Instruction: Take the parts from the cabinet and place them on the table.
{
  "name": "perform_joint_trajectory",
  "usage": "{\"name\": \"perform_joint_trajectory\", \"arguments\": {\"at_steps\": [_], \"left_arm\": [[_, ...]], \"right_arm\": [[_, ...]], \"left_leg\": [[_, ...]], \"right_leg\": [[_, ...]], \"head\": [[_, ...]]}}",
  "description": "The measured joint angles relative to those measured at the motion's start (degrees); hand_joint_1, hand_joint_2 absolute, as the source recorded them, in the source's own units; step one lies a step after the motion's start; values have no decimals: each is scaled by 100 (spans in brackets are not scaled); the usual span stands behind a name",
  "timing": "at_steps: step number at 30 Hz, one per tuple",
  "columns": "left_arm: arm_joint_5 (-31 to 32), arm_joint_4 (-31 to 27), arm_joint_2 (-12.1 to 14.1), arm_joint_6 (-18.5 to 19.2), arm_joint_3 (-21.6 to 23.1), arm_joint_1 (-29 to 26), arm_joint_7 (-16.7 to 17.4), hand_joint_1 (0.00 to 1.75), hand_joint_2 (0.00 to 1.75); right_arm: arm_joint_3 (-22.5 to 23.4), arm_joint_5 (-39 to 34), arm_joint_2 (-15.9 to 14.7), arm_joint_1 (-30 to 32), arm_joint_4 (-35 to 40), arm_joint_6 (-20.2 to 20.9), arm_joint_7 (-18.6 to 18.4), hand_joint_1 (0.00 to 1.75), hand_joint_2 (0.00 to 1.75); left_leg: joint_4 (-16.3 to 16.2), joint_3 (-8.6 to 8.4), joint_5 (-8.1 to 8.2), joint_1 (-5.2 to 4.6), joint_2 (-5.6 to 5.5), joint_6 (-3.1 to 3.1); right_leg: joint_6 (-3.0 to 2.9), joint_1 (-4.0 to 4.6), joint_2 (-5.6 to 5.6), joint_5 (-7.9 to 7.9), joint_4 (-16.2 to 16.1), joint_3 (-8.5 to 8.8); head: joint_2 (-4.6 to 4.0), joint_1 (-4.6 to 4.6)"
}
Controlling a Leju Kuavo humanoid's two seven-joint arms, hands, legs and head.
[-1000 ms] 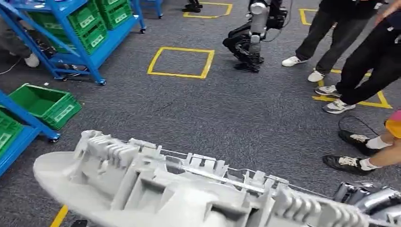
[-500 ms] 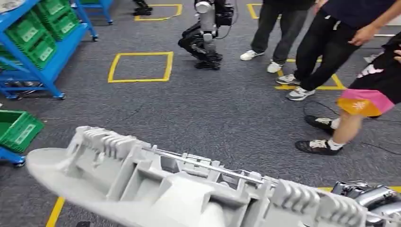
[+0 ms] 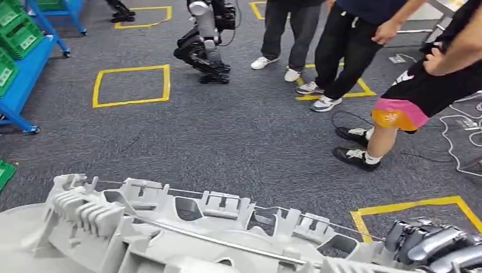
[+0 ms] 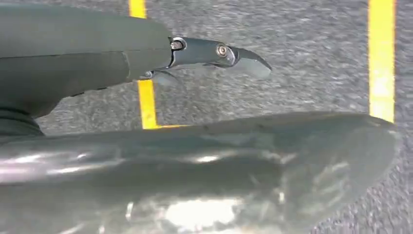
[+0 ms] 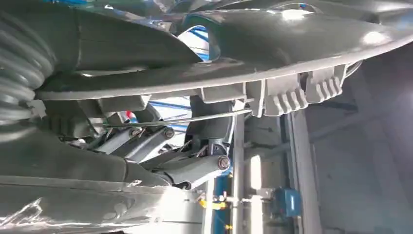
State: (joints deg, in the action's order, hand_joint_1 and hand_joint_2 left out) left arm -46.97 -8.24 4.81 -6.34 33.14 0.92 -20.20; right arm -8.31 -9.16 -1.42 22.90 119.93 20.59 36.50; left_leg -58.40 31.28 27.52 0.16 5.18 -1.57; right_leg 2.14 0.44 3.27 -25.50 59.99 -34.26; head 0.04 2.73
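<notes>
From the head view, one long grey plastic part [image 3: 170, 233] stretches across the bottom of the picture, ribbed side up, with a thin metal rod running along it, carried above the grey carpet floor [image 3: 227, 136]. At the part's right end the right hand [image 3: 435, 244] has its silver fingers curled over the edge, gripping it. Out on the floor I count one full yellow tape square [image 3: 132, 85] plus corners of more. A second robot [image 3: 206, 42] stands by the nearest far square, dark-footed with a silver leg. Three people stand to the right: one in dark trousers and white shoes [image 3: 287, 34], one in black trousers and grey trainers [image 3: 344, 51], and one in pink-and-orange shorts with black shoes [image 3: 398, 111]. Black cables [image 3: 455, 142] trail across the carpet near them. At the left edge is a blue rack [image 3: 23, 79] holding green crates [image 3: 17, 34]. Over to the left wrist view: the left hand [image 4: 97, 63] comes in with one dark finger [image 4: 219, 52] stretched out over the carpet, and the hand's own smooth grey thumb runs right underneath it; whether the hand is actually clasping the part, I cannot tell from here. Two yellow tape lines [image 4: 382, 58] cross the carpet behind. Now the right wrist view: the right hand [image 5: 160, 156] has its dark fingers [image 5: 195, 168] hooked around the part's [image 5: 272, 58] rim and metal rod, a firm hold, with the ribbed clips showing just beyond.
</notes>
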Motion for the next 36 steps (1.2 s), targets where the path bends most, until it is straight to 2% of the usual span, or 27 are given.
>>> {"name": "perform_joint_trajectory", "arguments": {"at_steps": [3,4,5,6,8,9,10,11,12,13,14,15,18,19,20,21,22,23,24,25,26,28,29,30,34,35,36], "left_arm": [[28,0,17,20,24,38,-63,0,0],[35,0,22,31,28,52,-92,0,0],[39,0,33,53,33,65,-122,0,0],[44,0,39,61,37,69,-133,0,0],[37,0,102,68,44,30,-142,0,0],[33,2,114,79,52,10,-144,0,0],[33,2,127,79,66,-1,-144,0,0],[35,2,133,79,76,4,-140,0,0],[39,2,144,79,89,15,-116,0,0],[46,0,149,79,109,26,-98,0,0],[50,2,146,79,138,28,-85,0,0],[50,2,142,76,166,39,-72,0,0],[48,0,127,66,190,77,-43,0,0],[48,0,114,63,203,98,-39,0,0],[50,0,109,63,214,118,-35,0,0],[50,0,107,63,219,116,-33,0,0],[52,0,101,61,227,102,-13,0,0],[57,0,100,59,247,84,-6,0,0],[59,0,100,59,267,72,-6,0,0],[59,0,94,59,280,74,-6,0,0],[61,0,87,59,291,83,-6,0,0],[63,0,61,59,317,99,-6,0,0],[70,0,57,59,319,99,-6,0,0],[74,0,55,59,323,101,-6,0,0],[72,-2,6,77,348,134,5,0,0],[72,-4,-7,81,352,142,11,0,0],[81,-4,-26,85,358,148,11,0,0]], "right_arm": [[0,-46,-2,-1,-79,-11,72,175,175],[2,-41,-2,3,-103,-29,85,175,175],[7,-39,2,9,-127,-53,105,175,175],[7,-35,13,-1,-153,-79,129,175,175],[9,20,37,19,-190,-113,162,175,175],[9,62,37,35,-208,-149,173,175,175],[11,125,39,51,-221,-190,179,175,175],[11,199,39,64,-225,-253,183,175,175],[11,262,39,73,-225,-312,183,175,175],[11,319,39,82,-225,-370,181,175,175],[9,361,37,87,-223,-420,181,175,175],[4,380,37,84,-221,-461,170,175,175],[2,352,22,133,-205,-511,120,175,175],[4,332,11,131,-205,-516,100,175,175],[2,308,-7,128,-203,-514,78,175,175],[-7,289,-31,97,-203,-509,61,175,175],[-7,263,-41,74,-203,-509,44,175,175],[-9,234,-55,59,-203,-507,26,175,175],[-15,212,-66,49,-205,-503,13,175,175],[-22,201,-79,46,-208,-498,4,175,175],[-26,199,-85,45,-208,-498,-2,175,175],[-28,199,-105,34,-208,-498,-9,175,175],[-33,190,-114,15,-208,-498,-31,175,175],[-46,179,-125,-27,-208,-503,-68,175,175],[-107,157,-162,-95,-205,-566,-238,175,175],[-127,164,-166,-83,-190,-577,-262,175,175],[-147,162,-177,-105,-186,-584,-276,175,175]], "left_leg": [[56,-40,-18,40,153,-102],[33,-46,15,53,88,-152],[-89,0,122,61,-226,-160],[-401,150,331,58,-387,-159],[-1307,600,745,57,-458,-169],[-1614,776,815,53,-463,-171],[-1644,823,717,56,-464,-173],[-1437,757,502,63,-469,-175],[-1010,573,210,73,-491,-180],[-525,344,-48,97,-602,-201],[-135,159,-181,147,-875,-235],[84,85,-82,161,-991,-207],[30,93,-80,96,-821,-77],[55,92,-104,127,-740,-24],[56,84,-102,118,-687,18],[56,79,-92,103,-633,57],[55,73,-84,88,-556,71],[55,71,-77,74,-473,80],[53,70,-71,64,-395,84],[53,64,-61,55,-326,89],[53,48,-47,48,-266,84],[53,-20,-5,40,-144,61],[53,-62,21,30,-99,38],[38,-80,56,-14,-55,-1],[88,-140,74,3,169,-126],[43,-142,120,32,3,-162],[-164,-44,269,36,-276,-166]], "right_leg": [[-100,54,-181,14,-8,-68],[-151,-5,-242,66,-95,22],[-173,-9,-305,85,-122,46],[-189,-13,-341,90,-125,41],[-200,-13,-484,86,-124,36],[-201,-13,-562,87,-123,35],[-199,-19,-653,88,-123,39],[-193,-30,-734,88,-119,43],[-176,-45,-812,88,-116,51],[-152,-65,-883,86,-106,57],[-110,-73,-950,77,-85,42],[-65,-43,-1028,48,5,-21],[27,-101,-1193,101,-88,-87],[50,-112,-1188,92,-66,-92],[60,-77,-816,15,56,-127],[83,-65,-555,-199,371,-269],[98,-70,-437,-447,845,-495],[104,-76,-396,-662,1332,-737],[109,-77,-382,-781,1686,-916],[105,-77,-379,-757,1783,-973],[95,-76,-375,-613,1625,-886],[51,-64,-273,-106,630,-346],[19,-37,9,65,133,-62],[-6,11,167,-8,31,-23],[-131,21,-147,35,-21,-39],[-157,-20,-212,64,-67,-5],[-185,-32,-254,76,-81,3]], "head": [[0,4],[2,2],[0,-13],[0,-26],[0,-37],[0,-44],[0,-48],[0,-50],[0,-48],[0,-53],[0,-55],[0,-70],[0,-61],[2,-70],[2,-48],[2,-20],[2,-20],[0,-20],[0,-22],[0,-22],[2,-22],[0,-22],[2,-18],[2,-15],[0,-11],[0,-22],[0,-50]]}}
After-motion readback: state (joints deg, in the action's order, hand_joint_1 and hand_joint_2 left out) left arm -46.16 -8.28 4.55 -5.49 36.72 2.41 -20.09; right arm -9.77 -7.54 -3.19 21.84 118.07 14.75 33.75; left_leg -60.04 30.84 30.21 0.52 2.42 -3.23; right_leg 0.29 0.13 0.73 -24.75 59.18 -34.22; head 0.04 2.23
